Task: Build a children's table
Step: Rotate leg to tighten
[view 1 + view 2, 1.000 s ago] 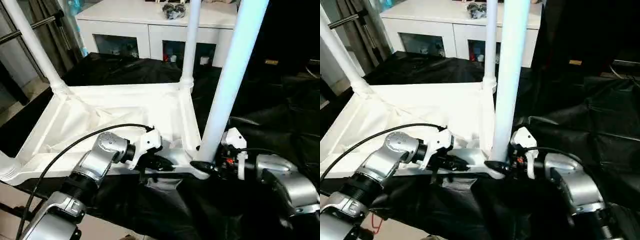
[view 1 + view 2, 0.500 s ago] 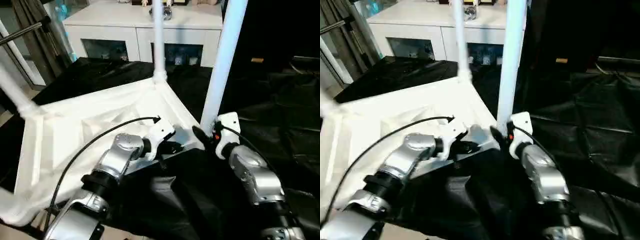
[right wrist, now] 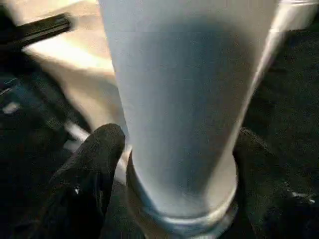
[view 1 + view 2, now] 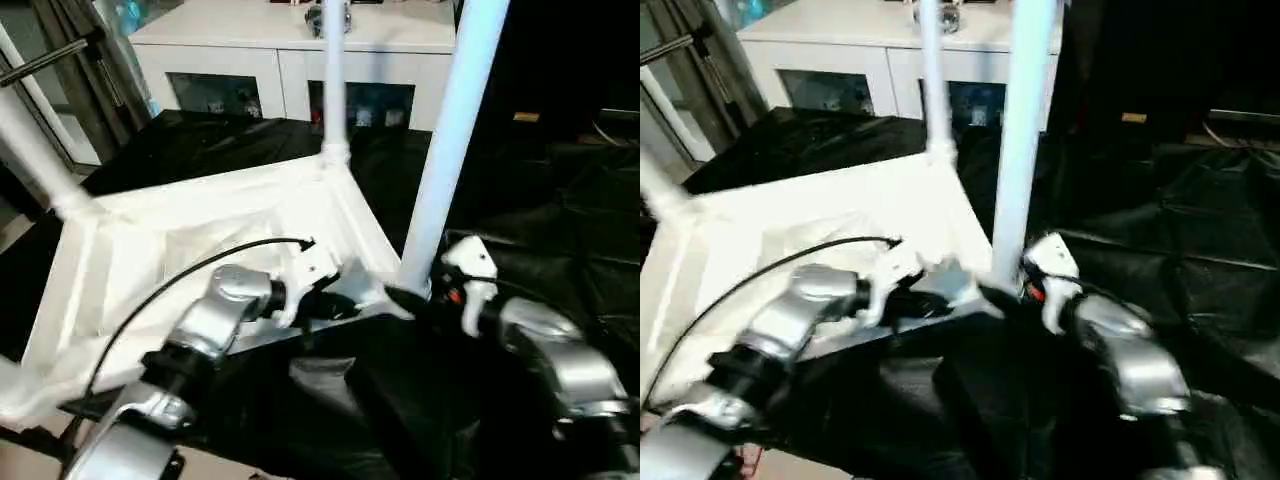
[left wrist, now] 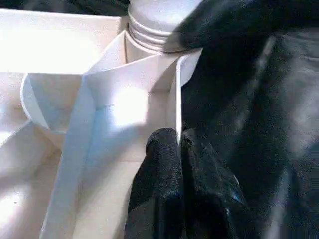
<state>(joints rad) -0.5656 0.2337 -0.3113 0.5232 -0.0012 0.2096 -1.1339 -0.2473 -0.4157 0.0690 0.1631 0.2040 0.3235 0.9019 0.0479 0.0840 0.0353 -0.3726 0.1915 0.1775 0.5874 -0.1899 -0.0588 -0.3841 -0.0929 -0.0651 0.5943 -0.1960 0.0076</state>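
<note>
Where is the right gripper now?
In the left eye view the right gripper is at the tabletop's near right corner, its fingers astride the base of the leg standing there.

Both forearms are rounded silver metal with black joint rings. A thin black cable (image 4: pixel 180 278) arcs over the left forearm (image 4: pixel 215 312). Each wrist ends in a white housing; the right one (image 4: pixel 468 272) bears a small red mark. Claw fingers (image 5: pixel 159 174) are matte black.

I see a white tabletop (image 4: pixel 200 240) and white legs (image 4: pixel 450 140) on a black cloth (image 4: pixel 560 230), with my silver forearms (image 4: pixel 215 310) and black fingers (image 5: pixel 159 184).
</note>
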